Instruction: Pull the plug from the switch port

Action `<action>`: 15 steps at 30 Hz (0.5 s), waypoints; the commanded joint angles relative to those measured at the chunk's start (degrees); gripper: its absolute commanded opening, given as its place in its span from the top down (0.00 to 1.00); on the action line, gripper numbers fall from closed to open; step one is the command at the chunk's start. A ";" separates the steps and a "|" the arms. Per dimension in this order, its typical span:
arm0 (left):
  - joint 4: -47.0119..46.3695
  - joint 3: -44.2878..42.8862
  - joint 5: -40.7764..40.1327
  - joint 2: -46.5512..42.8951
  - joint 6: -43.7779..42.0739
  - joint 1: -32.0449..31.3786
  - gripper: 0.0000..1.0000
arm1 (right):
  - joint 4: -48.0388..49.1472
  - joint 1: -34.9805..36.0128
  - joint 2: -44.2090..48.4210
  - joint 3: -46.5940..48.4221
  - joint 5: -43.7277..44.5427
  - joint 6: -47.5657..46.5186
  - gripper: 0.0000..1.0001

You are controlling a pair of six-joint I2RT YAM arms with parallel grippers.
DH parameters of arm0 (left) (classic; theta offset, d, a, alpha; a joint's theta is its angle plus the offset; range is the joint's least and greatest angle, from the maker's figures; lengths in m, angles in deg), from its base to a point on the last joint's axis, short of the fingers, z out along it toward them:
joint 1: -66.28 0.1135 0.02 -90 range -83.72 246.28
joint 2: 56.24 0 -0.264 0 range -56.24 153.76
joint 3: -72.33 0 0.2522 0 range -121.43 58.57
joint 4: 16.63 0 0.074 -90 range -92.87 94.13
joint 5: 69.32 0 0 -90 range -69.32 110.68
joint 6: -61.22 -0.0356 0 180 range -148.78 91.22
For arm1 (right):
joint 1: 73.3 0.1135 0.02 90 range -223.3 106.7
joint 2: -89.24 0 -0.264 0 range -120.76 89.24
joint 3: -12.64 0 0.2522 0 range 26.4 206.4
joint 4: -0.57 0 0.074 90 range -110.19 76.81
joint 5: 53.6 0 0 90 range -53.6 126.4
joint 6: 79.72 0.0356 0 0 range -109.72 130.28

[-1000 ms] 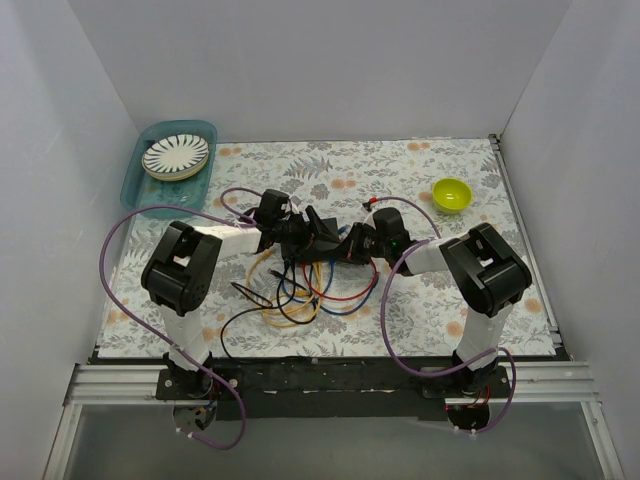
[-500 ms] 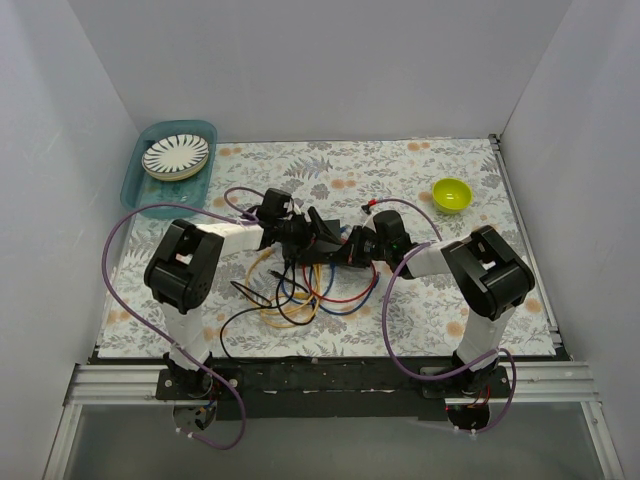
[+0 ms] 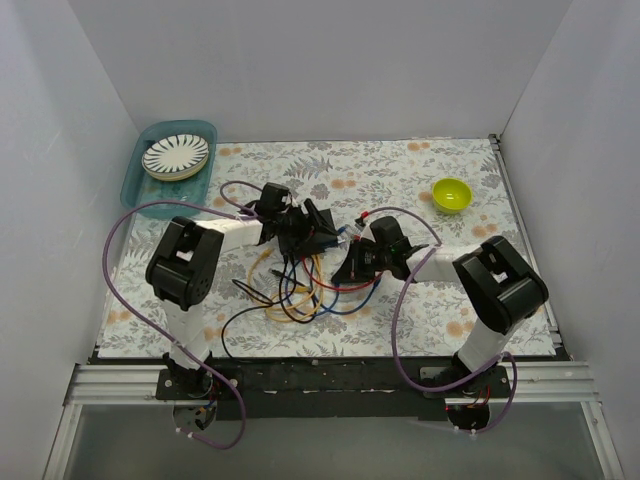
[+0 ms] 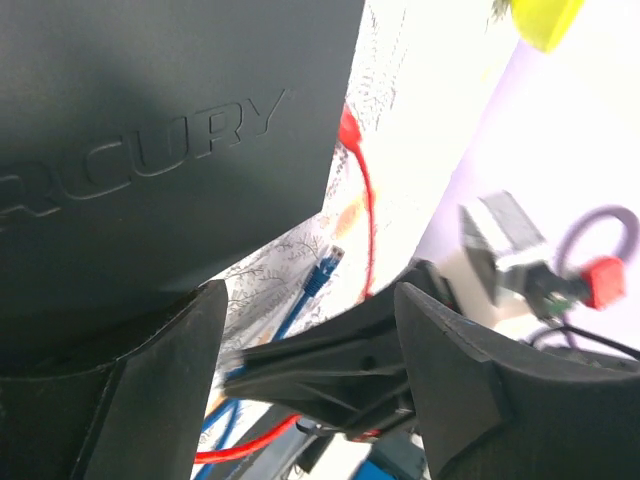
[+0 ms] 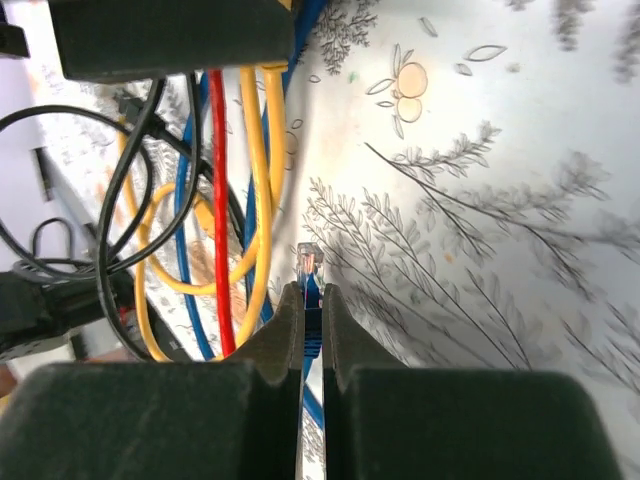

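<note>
The switch (image 3: 322, 233) is a flat black box at the table's middle, and fills the upper left of the left wrist view (image 4: 160, 130). My left gripper (image 3: 303, 230) is open (image 4: 312, 296), its left finger (image 4: 165, 390) against the switch's edge. My right gripper (image 3: 354, 267) is shut (image 5: 311, 296) on a blue plug (image 5: 310, 262) with a clear tip, held free of the switch above the floral cloth. Red, yellow, blue and black cables still run into the switch's sockets (image 5: 170, 40). The blue plug also shows in the left wrist view (image 4: 326, 271).
A tangle of coloured cables (image 3: 298, 296) lies in front of the switch. A yellow-green bowl (image 3: 451, 193) sits at the back right. A teal tray (image 3: 140, 184) with a striped plate (image 3: 176, 155) stands at the back left. White walls enclose the table.
My right gripper has moved toward the near side, away from the switch, carrying the blue plug out of its socket. My left gripper and the switch shifted slightly back.
</note>
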State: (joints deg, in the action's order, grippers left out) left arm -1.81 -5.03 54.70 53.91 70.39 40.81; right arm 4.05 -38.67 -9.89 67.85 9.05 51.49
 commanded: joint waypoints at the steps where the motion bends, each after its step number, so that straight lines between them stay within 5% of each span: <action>1: 1.75 -1.18 -4.58 -6.25 -3.72 2.18 0.31 | -15.98 0.17 5.78 3.54 9.92 -7.26 0.99; 4: 2.63 -0.04 -5.28 -8.88 -4.60 3.76 0.30 | -21.00 0.17 7.11 3.81 12.93 -9.73 0.99; 5: 2.72 0.31 -5.63 -9.42 -4.87 4.20 0.28 | -21.36 0.17 7.37 3.46 13.29 -10.01 0.93; 6: 2.81 0.66 -5.72 -9.95 -4.96 4.99 0.27 | -21.54 0.17 7.55 3.46 13.73 -10.18 0.78; 9: 1.93 2.06 -5.63 -11.44 -4.87 6.31 0.23 | -20.84 0.17 7.99 4.68 14.96 -9.66 0.61; 15: 4.11 1.72 -8.61 -10.92 -4.52 7.98 0.22 | -15.94 0.17 5.62 10.83 14.79 -6.85 0.52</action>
State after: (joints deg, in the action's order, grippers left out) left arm -0.19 -3.63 49.11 44.78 66.79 48.07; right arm -14.97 -38.61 -3.46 72.88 22.71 43.93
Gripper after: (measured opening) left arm 0.774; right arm 0.456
